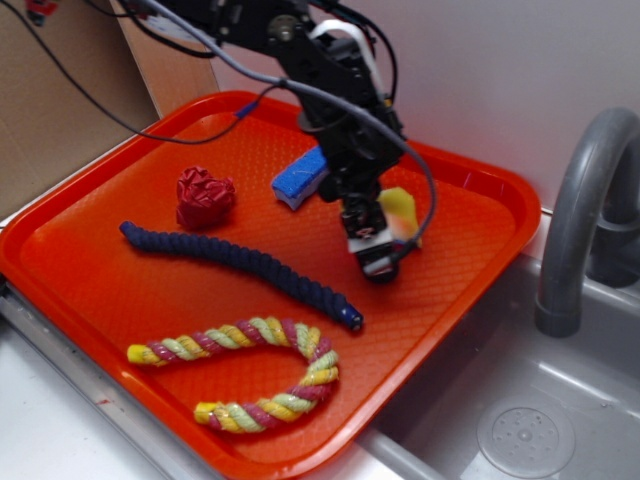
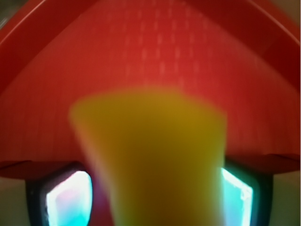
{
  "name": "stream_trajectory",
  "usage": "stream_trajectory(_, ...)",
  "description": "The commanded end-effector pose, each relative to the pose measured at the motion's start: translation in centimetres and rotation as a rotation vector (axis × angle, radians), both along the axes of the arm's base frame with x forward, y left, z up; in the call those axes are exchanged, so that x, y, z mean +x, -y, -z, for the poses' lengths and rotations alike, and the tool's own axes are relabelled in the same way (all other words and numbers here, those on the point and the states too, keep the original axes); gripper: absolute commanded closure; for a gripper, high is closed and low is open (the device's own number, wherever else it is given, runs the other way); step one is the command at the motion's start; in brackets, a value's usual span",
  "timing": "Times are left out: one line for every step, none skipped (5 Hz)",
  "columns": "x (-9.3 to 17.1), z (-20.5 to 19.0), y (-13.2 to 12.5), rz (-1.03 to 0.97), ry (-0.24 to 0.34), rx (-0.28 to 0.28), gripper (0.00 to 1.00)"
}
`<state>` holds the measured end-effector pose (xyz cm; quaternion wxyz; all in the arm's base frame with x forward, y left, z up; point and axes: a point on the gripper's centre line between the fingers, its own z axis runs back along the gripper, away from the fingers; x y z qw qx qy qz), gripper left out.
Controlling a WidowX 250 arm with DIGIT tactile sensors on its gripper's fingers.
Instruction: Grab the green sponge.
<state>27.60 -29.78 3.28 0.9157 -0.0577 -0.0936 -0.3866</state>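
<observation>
The gripper (image 1: pixel 385 240) is open around the sponge (image 1: pixel 398 212), whose yellow wedge fills the gap between its fingers (image 2: pixel 70 200) and, judging by the exterior view, rests on the tray (image 1: pixel 470 290), so the grab is not yet complete.

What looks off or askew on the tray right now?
Nothing spilled or damaged. The wedge-shaped yellow foam sponge sits between the gripper fingers, resting on the orange plastic tray. Wrist view is blurred.

No readable text or labels
</observation>
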Motion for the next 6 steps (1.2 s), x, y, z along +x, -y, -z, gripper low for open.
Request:
stream_trajectory(-1.3,-1.3,-0.1,-0.046,0.012,0.014,1.0)
stream_trajectory(-1.9,-3.6,-1.5,-0.129,-0.076,0.098,1.0)
stream_trajectory(-3.7,-7.9,-3.3,-0.319,-0.151,0.147,1.0)
stream_trajectory(-6.1,-10.8,-5.4,-0.468,-0.179,0.158,1.0)
stream_trajectory(-7.9,-12.9,-8.9,-0.612,-0.2,0.173,1.0)
stream_trajectory(-9.9,-15.2,-11.4,-0.726,-0.187,0.187,1.0)
